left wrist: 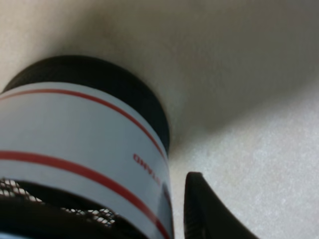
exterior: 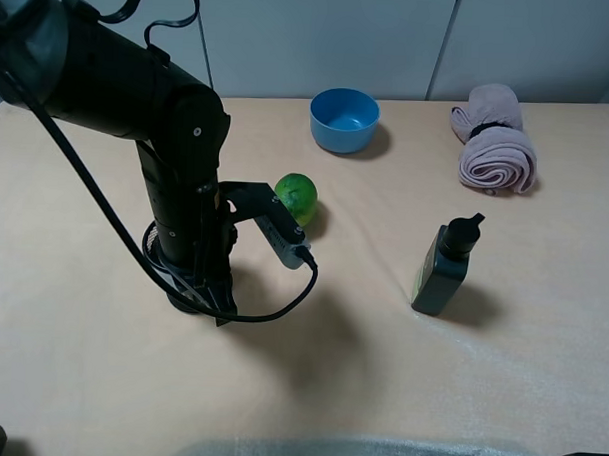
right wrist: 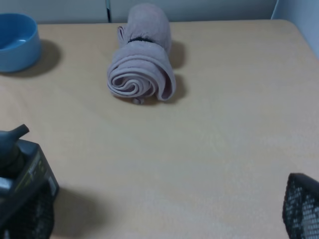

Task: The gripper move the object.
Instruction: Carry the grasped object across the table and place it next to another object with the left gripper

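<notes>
The pen cup [left wrist: 84, 144] fills the left wrist view: white label with red edging, black mesh near the rim, solid black base on the table. One finger [left wrist: 209, 214] of my left gripper [exterior: 200, 296] stands tight against the cup's outer wall. The other finger is hidden. In the exterior view the left arm points straight down and hides the cup almost wholly. My right gripper [right wrist: 164, 224] is open and empty, its fingers at the view's two lower corners, high above the table's front right.
A dark square pump bottle [exterior: 443, 268] stands right of centre. A green lime [exterior: 298, 196] lies beside the left arm. A blue bowl [exterior: 344, 119] and a rolled pinkish towel [exterior: 498, 145] sit at the back.
</notes>
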You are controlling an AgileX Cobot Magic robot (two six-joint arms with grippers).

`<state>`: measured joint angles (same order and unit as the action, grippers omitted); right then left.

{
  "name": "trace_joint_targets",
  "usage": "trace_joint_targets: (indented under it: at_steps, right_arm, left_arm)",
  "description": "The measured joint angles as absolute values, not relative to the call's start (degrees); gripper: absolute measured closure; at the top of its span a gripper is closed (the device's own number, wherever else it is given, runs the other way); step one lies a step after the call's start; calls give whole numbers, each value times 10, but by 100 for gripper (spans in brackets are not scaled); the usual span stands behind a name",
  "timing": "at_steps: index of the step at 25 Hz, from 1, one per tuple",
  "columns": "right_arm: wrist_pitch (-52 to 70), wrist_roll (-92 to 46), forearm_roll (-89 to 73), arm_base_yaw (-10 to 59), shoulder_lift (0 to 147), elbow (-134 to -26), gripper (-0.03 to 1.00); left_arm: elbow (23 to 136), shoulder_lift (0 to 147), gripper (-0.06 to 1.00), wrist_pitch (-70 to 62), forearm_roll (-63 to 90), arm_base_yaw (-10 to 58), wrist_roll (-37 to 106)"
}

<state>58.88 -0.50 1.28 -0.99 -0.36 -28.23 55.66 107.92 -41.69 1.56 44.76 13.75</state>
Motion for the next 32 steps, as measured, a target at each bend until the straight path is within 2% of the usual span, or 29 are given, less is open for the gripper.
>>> trace_joint_targets:
  at_steps: [8,32]
  right_arm:
    - [589,-5,13,-10,-4,-282,28]
    - [589,-5,13,-10,-4,-282,28]
  left_arm:
    - [580,1080,83,-442,15,448,117]
    - [810,1081,83,-660,-7,445,104]
